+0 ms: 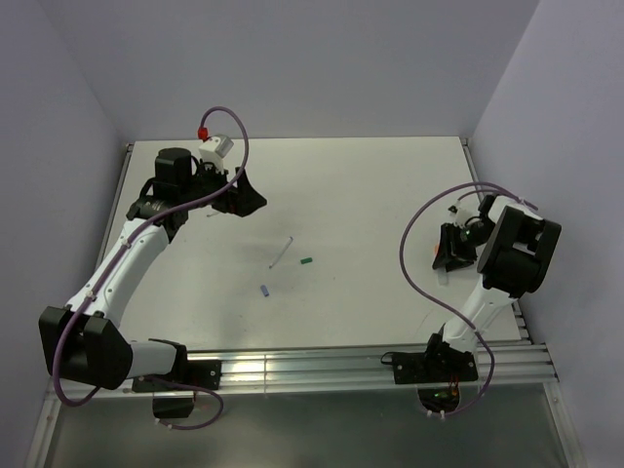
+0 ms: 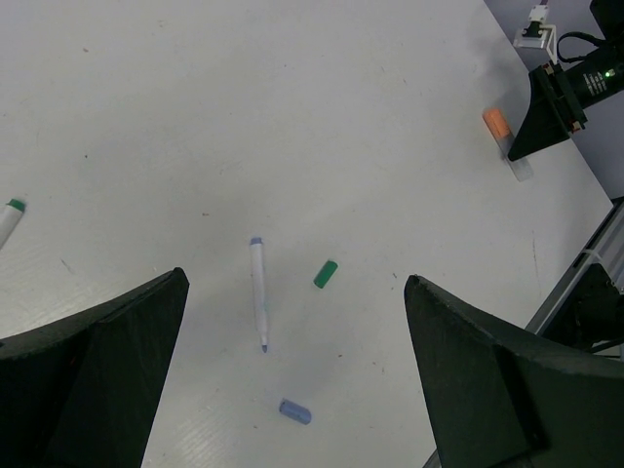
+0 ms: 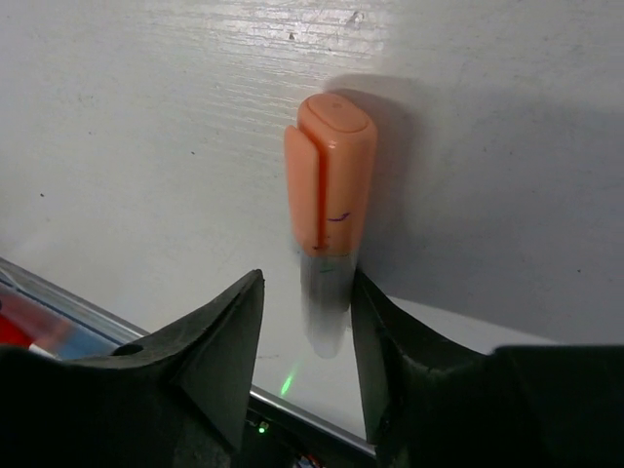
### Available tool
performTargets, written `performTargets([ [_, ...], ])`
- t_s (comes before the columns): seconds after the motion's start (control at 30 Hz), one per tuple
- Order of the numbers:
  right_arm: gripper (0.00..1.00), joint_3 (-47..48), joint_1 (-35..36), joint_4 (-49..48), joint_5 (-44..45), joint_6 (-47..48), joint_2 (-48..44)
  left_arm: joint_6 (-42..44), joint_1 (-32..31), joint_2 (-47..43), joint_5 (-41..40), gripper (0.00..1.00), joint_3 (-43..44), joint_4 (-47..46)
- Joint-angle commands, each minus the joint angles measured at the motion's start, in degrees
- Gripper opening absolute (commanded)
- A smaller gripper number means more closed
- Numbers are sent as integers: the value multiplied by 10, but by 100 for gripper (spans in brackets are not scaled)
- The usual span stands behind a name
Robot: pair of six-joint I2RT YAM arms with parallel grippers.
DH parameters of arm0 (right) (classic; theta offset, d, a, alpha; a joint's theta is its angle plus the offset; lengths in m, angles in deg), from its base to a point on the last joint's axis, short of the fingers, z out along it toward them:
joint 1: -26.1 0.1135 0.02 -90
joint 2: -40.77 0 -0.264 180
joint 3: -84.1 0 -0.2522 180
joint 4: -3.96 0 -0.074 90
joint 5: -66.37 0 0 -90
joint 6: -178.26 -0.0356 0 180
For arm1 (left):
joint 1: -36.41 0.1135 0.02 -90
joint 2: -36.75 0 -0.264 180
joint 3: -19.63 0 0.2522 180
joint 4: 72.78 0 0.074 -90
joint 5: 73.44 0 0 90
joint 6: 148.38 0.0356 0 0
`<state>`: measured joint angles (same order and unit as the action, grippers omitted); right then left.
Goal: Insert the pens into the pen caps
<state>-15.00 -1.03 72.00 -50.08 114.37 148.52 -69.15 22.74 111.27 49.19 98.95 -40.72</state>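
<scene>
1. Left gripper (image 2: 295,283): jaws wide apart, nothing held. I hold it above the table (image 1: 390,195) at the far left side.
2. Right gripper (image 3: 307,278): jaws narrowly apart, astride the thick pen with the orange end (image 3: 330,195). One finger (image 3: 375,331) looks to be against the translucent barrel. A strip of table shows between the barrel and the other finger. I cannot tell whether the pen is clamped.
3. Thin pen (image 2: 258,292): lies flat mid-table, in front of my left gripper.
4. Green cap (image 2: 325,274): on the table just beside the thin pen, not touching it.
5. Blue cap (image 2: 294,411): on the table near the same pen's tip end, apart from it.
6. Second thin pen (image 2: 10,219), green-tipped: at the left edge of the left wrist view, partly cut off, well apart from both caps.
</scene>
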Motion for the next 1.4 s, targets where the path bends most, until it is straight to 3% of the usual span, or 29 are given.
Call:
performTargets([
  [0.0,51,12,-3,-35,67,8,5,2,4,-4,-11,99,10,-14],
  [0.1,52,21,-3,-35,87,3,-1,5,5,-3,-19,99,11,-11],
  [0.37,72,41,-3,-21,118,11,-39,10,9,-8,-25,99,9,-14],
  [0.47,76,68,-2,-1,99,10,-63,4,24,-16,11,99,-3,-44],
  [0.53,88,90,4,25,81,7,-76,14,30,-17,11,100,-9,-53],
  [0.67,94,147,45,38,66,5,-136,101,39,2,-25,99,4,-12],
  [0.8,96,179,111,39,62,-6,-175,170,39,66,-93,99,81,86],
  [1.03,97,216,224,29,20,-68,-188,174,7,125,-130,69,76,95],
  [1.2,97,208,231,26,-27,-98,-174,166,-85,200,-184,63,72,88],
  [1.37,97,187,231,21,7,-94,-191,152,-122,299,-201,54,117,117],
])
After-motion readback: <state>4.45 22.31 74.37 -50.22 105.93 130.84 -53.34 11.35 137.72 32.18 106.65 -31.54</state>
